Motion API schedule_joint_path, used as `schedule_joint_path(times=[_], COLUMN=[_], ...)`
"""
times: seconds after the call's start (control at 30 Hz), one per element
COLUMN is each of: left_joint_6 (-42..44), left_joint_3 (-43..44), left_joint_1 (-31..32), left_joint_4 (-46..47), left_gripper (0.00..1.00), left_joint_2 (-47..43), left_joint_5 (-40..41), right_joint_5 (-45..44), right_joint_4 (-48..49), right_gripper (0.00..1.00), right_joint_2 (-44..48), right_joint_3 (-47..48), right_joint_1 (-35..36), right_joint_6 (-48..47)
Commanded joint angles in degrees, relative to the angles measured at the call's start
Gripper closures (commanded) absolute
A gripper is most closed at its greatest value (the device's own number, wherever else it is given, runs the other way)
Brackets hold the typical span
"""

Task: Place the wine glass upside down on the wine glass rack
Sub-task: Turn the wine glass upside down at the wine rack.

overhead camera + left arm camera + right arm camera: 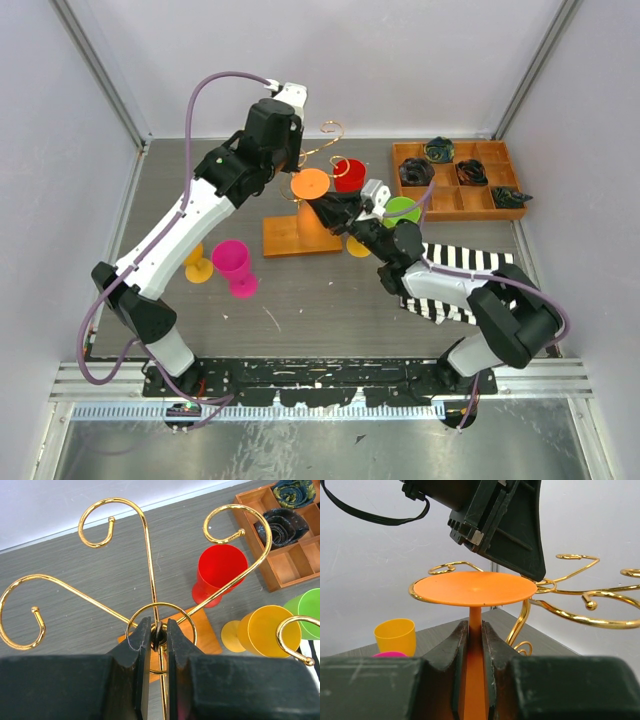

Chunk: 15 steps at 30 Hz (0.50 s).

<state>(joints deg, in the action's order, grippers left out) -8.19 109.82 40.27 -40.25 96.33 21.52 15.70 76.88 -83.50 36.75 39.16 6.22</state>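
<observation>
Orange wine glass (475, 587) hangs upside down, stem clenched in my right pincer (475, 630), foot at the top of the wine glass rack (295, 237), which my left pincer (158, 630) clamps steady, so I should seat it level before releasing.

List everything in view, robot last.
wine glass rack: one, gold, centre
orange wine glass: one, orange, inverted at rack
red wine glass: one, red, behind rack
green wine glass: one, green, beside rack
yellow wine glasses: two, yellow, flanking rack
pink wine glass: one, pink, left
wooden tray: one, brown, far right
rolled cloths: four, dark, in tray
striped cloth: one, black-white, under right arm
left gripper: one, black, gripping rack
right gripper: one, black, gripping orange stem
</observation>
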Motion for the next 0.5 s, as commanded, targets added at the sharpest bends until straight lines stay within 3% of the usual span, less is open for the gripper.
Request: schedule_joint_path(times=[0.0, 0.47], left_joint_6=[-0.33, -0.91], left_joint_3=[-1.36, -1.18], left_joint_1=[-0.73, -0.82], left_joint_4=[-4.79, -5.19], left_gripper=[1.0, 1.0], left_joint_2=[-0.1, 0.52], left_joint_5=[0.24, -0.35], right_joint_5=[1.29, 3.43], right_joint_4=[5.51, 4.08], right_gripper=[0.99, 0.99], right_joint_2=[-1.42, -4.59], right_joint_3=[3.75, 7.57], right_joint_1=[0.32, 1.51], right_joint_6=[-0.23, 0.21])
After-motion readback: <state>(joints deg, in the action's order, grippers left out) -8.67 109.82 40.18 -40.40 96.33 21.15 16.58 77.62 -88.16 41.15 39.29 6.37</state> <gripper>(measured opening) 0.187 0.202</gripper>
